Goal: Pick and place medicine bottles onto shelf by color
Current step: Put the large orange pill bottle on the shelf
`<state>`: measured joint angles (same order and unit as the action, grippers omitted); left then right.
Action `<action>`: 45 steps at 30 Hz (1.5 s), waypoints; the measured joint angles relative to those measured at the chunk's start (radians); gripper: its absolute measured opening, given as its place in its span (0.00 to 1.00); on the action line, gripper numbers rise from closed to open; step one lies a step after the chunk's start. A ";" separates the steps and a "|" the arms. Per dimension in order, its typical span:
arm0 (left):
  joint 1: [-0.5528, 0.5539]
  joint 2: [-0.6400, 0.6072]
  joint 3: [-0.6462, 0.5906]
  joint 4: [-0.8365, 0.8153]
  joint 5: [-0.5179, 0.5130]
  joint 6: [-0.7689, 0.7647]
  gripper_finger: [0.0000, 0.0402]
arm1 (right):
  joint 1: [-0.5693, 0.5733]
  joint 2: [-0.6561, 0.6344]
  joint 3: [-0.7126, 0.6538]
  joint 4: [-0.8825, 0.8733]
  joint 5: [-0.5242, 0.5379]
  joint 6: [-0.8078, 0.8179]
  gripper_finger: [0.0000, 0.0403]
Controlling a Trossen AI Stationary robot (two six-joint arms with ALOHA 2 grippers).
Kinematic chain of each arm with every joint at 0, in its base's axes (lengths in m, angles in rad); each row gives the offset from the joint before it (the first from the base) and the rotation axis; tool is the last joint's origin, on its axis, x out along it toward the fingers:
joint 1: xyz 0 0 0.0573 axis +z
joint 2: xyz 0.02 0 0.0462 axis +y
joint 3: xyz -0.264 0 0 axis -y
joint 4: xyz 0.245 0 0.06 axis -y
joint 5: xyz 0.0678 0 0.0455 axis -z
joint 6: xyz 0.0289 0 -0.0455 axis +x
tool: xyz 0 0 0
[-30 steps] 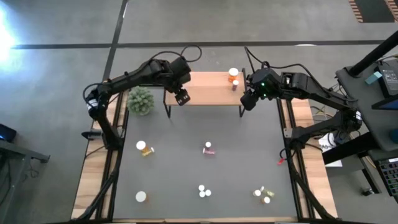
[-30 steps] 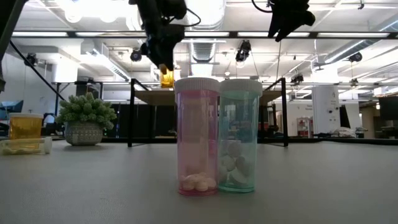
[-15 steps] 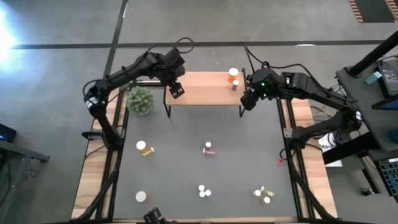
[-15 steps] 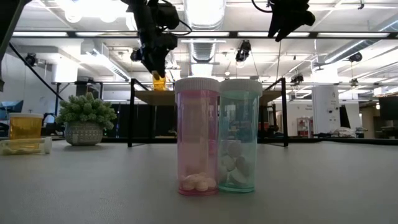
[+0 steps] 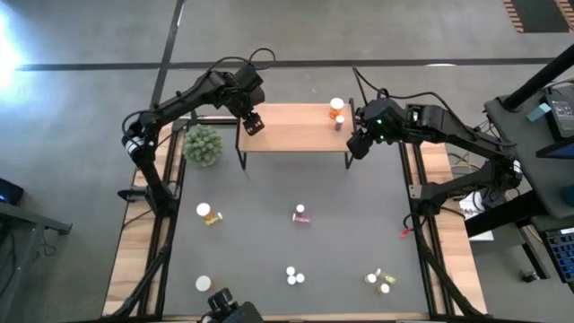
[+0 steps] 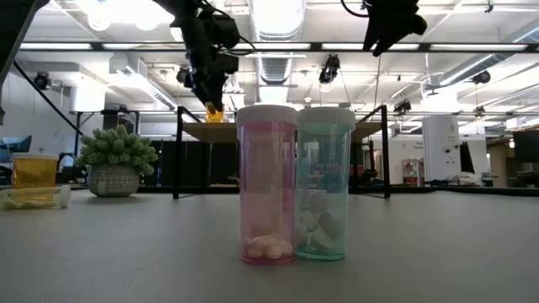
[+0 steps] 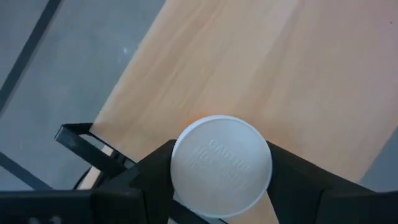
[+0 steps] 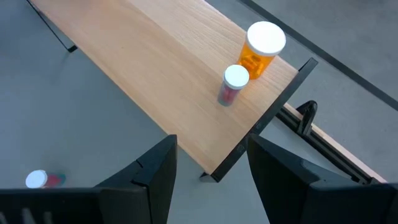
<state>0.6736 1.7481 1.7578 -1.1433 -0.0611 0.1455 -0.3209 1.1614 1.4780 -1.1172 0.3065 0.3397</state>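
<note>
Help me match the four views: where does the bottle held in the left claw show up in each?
High: bottle over shelf's left end.
Low: orange, upper left.
Left wrist: white cap, bottom centre.
Right wrist: not in it.
Shared landmark: the shelf.

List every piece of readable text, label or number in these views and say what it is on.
"CAUTION": embossed on the white cap of the bottle held in the left end effector, over the wooden shelf; this reading is uncertain.
The embossed lines below it on that cap: too faint to read.
Pink bottle and teal bottle in the low view: no label legible.
Two bottles on the shelf in the right wrist view, orange and small: no text visible.
</note>
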 joint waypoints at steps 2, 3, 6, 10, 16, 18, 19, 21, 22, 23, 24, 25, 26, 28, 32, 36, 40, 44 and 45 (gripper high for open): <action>0.001 0.010 0.001 0.029 0.001 0.000 0.48 | 0.000 0.000 0.000 0.000 0.000 0.000 0.46; 0.001 0.014 0.001 0.039 0.001 0.000 0.48 | 0.000 0.000 0.000 0.000 0.000 0.000 0.46; 0.007 0.016 0.001 0.044 0.002 -0.001 0.48 | 0.000 0.000 0.000 0.000 0.000 0.000 0.46; 0.013 0.018 0.010 0.037 0.006 -0.007 0.48 | 0.000 0.000 0.000 0.000 0.000 0.000 0.46; 0.021 0.019 0.014 0.046 0.006 -0.007 0.48 | 0.000 0.000 0.000 0.000 0.000 0.000 0.46; 0.029 0.019 0.014 0.051 0.000 -0.007 0.48 | 0.000 0.000 0.000 0.000 0.000 0.000 0.46; 0.032 0.019 0.014 0.056 -0.001 -0.007 0.48 | 0.000 0.000 0.000 0.000 0.000 0.000 0.46; 0.038 0.019 0.014 0.057 -0.004 -0.007 0.48 | 0.000 0.000 0.000 0.000 0.000 0.000 0.46; 0.041 0.019 0.014 0.058 -0.004 -0.007 0.48 | 0.000 0.000 0.000 0.000 0.000 0.000 0.46; 0.044 0.019 0.014 0.061 -0.004 -0.007 0.48 | 0.000 0.000 0.000 0.000 0.000 0.000 0.46; 0.047 0.019 0.014 0.062 -0.004 -0.007 0.48 | 0.000 0.000 0.000 0.000 0.000 0.000 0.46; 0.049 0.019 0.014 0.061 -0.004 -0.007 0.48 | 0.000 0.000 0.000 0.000 0.000 0.000 0.46; 0.051 0.019 0.014 0.062 -0.004 -0.008 0.48 | 0.000 0.000 0.000 0.000 0.000 0.000 0.46; 0.052 0.019 0.014 0.061 -0.004 -0.011 0.48 | 0.000 0.000 0.000 0.000 0.000 0.000 0.46; 0.053 0.019 0.014 0.062 -0.004 -0.045 0.48 | 0.000 0.000 0.000 0.000 0.000 0.000 0.46; 0.054 0.019 0.014 0.063 -0.003 -0.068 0.48 | 0.000 0.000 0.000 0.000 0.000 0.000 0.46; 0.058 0.019 0.014 0.063 -0.003 -0.088 0.51 | 0.000 0.000 0.000 0.000 0.000 0.000 0.46; 0.059 0.019 0.015 0.064 -0.003 -0.103 0.54 | 0.000 0.000 0.000 0.000 0.000 0.000 0.46; 0.059 0.019 0.015 0.064 -0.003 -0.115 0.54 | 0.000 0.000 0.000 0.000 0.000 0.000 0.46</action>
<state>0.7322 1.7676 1.7729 -1.0791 -0.0643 0.0305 -0.3210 1.1614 1.4780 -1.1168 0.3065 0.3397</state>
